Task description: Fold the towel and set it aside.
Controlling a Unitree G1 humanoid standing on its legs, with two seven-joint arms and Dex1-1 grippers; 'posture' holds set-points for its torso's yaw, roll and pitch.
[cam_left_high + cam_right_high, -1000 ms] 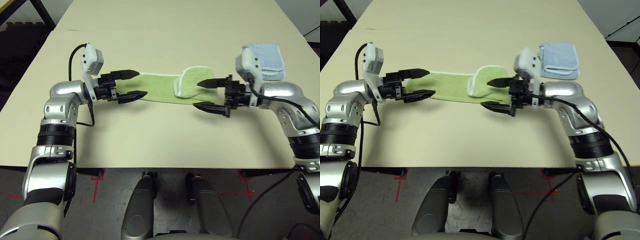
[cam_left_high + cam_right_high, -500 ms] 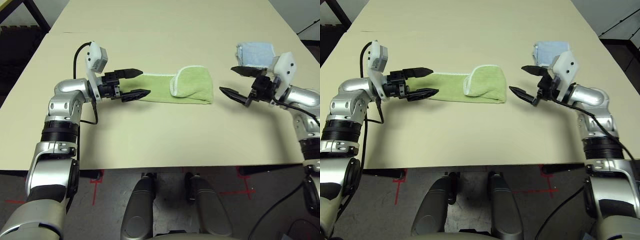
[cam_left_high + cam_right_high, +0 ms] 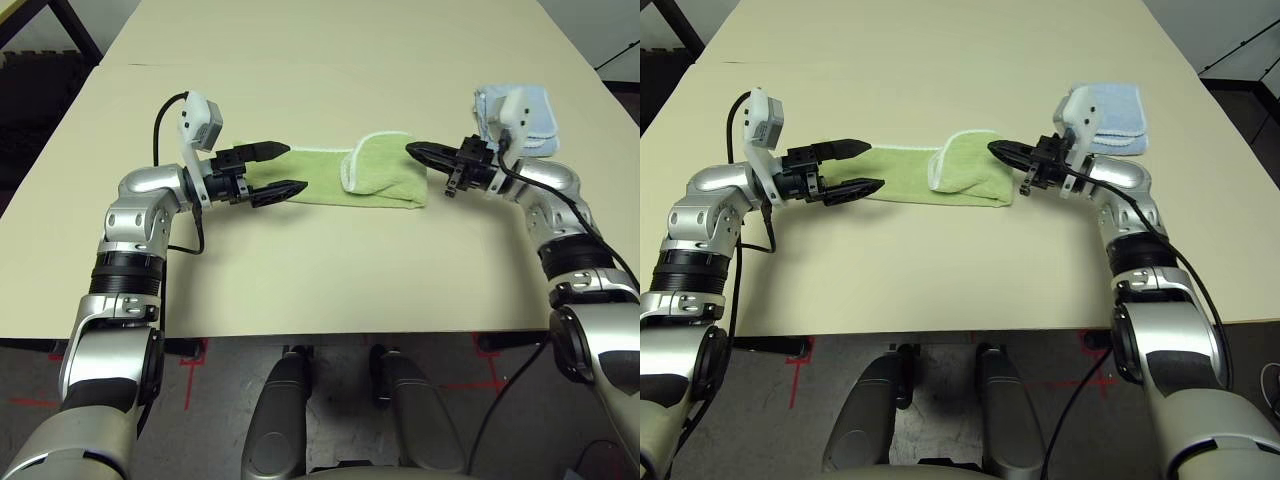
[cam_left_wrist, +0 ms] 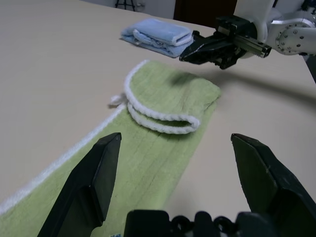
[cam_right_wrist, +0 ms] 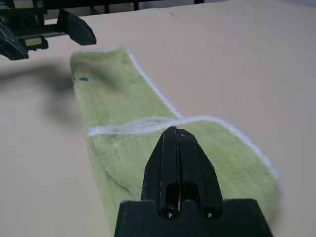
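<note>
The light green towel (image 3: 335, 180) lies flat on the table as a long strip, its right end folded back over itself with the white edging (image 4: 158, 117) showing. My left gripper (image 3: 272, 168) is open, one finger on each side of the towel's left end, with nothing gripped. My right gripper (image 3: 417, 151) is shut, its two fingers (image 5: 177, 148) pressed together with nothing between them. Its tip points left and hovers just over the folded right end of the towel (image 5: 148, 148).
A smaller folded light blue towel (image 3: 520, 112) lies at the back right, just behind my right wrist. Bare tabletop (image 3: 330, 260) runs from the green towel to the front table edge, and more lies behind it.
My right gripper swung out to the right away from the towel, then came back to its folded end and went from open to shut. The left gripper stayed open at the left end.
</note>
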